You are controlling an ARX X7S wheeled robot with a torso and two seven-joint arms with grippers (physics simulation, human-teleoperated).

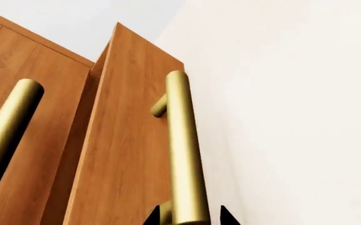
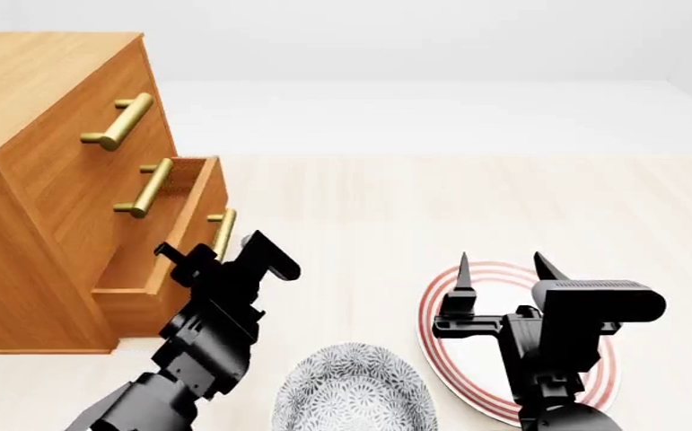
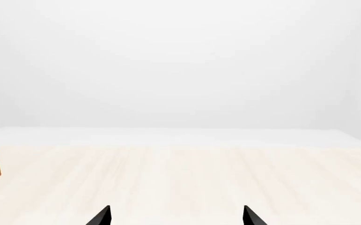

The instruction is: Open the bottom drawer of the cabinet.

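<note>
Bottom drawer (image 2: 160, 256) of cabinet (image 2: 34, 180) pulled partway out, left fingers (image 1: 161, 216) grasping its handle (image 1: 181, 150); right fingers (image 2: 463, 272) spread, unloaded

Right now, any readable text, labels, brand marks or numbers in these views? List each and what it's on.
None: no words, numbers or signs can be read in any view.
The cabinet: plain wood grain, brass handles, no label.
The bottom drawer: bare front, no marking.
The plate: red rings only, no lettering.
The bowl: speckled pattern only, no lettering.
The left gripper and the right gripper: plain black, no brand mark.
</note>
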